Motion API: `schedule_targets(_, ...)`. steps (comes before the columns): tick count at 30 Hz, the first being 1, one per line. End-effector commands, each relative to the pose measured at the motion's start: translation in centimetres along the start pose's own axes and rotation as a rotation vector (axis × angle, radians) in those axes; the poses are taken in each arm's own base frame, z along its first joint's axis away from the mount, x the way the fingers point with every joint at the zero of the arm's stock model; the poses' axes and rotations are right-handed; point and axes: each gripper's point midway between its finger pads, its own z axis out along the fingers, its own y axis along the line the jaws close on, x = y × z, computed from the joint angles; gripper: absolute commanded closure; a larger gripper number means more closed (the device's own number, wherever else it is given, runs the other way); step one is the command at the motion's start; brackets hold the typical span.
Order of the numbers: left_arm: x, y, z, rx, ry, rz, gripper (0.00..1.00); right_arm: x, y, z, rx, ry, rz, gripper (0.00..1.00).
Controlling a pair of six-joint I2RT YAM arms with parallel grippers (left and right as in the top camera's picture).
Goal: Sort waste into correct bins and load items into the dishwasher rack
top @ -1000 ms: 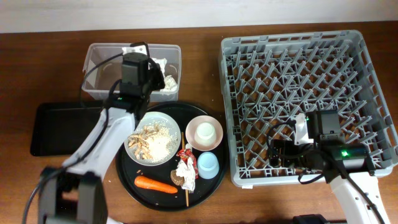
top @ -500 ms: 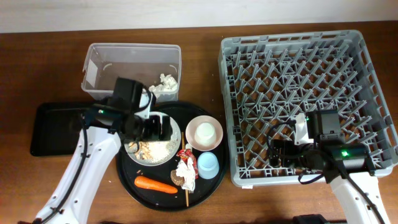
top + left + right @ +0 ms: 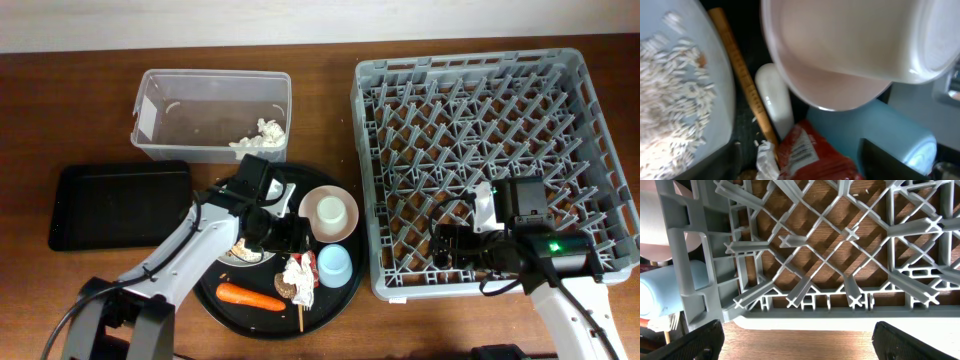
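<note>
- The left gripper (image 3: 287, 236) hangs low over the large round black tray (image 3: 332, 301). Its jaws are spread wide and hold nothing, with the crinkled red wrapper (image 3: 298, 248) between them in the left wrist view.
- Beside it are the white round plate (image 3: 715, 55) of beige crumbly food scraps (image 3: 670, 95), the pinkish-white bowl (image 3: 309, 223) with the white cup (image 3: 331, 210) in it, and the pale blue cup (image 3: 334, 265).
- An orange carrot (image 3: 250, 296), a small brown lump (image 3: 284, 288) and a crumpled white tissue (image 3: 298, 272) lie at the tray's near side.
- Another crumpled tissue (image 3: 262, 135) sits in the clear rectangular plastic tub (image 3: 150, 110); the shallow black rectangular tray (image 3: 120, 205) lies just beside it on the brown wooden table (image 3: 60, 80).
- The right gripper (image 3: 447, 247) hovers over the near left corner of the large square grey plastic rack (image 3: 480, 150), jaws wide, gripping nothing.
</note>
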Motion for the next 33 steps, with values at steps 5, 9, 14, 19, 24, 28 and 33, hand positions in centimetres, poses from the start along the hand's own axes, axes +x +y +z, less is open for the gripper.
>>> schedule_targets(5,0.0,-0.6,0.1,0.033,0.002,0.018,0.99,-0.2,-0.1,-0.3,0.008,-0.011,-0.005,0.02)
schedule_targets(9,-2.1,-0.8,-2.1,-0.024,-0.059,0.034,0.99,-0.2,-0.1,-0.3,0.009,-0.008,-0.005,0.02)
schedule_targets(14,-8.2,-0.6,-10.5,-0.143,-0.293,0.032,0.99,-0.2,-0.1,-0.3,0.009,-0.008,-0.005,0.02)
schedule_targets(19,-15.8,4.3,-17.8,-0.417,-0.653,-0.014,0.96,-0.2,-0.1,-0.3,0.009,-0.009,-0.005,0.02)
schedule_targets(24,-22.3,7.4,-15.4,-0.49,-0.793,-0.018,0.79,-0.1,-0.1,-0.3,0.009,-0.006,-0.004,0.02)
schedule_targets(28,-21.9,6.6,-15.1,-0.445,-0.769,-0.004,0.08,-0.1,-0.1,-0.3,0.01,-0.005,-0.004,0.02)
schedule_targets(33,-9.0,2.7,-12.9,-0.281,-0.309,-0.048,0.01,-0.1,-0.1,-0.3,0.009,-0.006,-0.004,0.02)
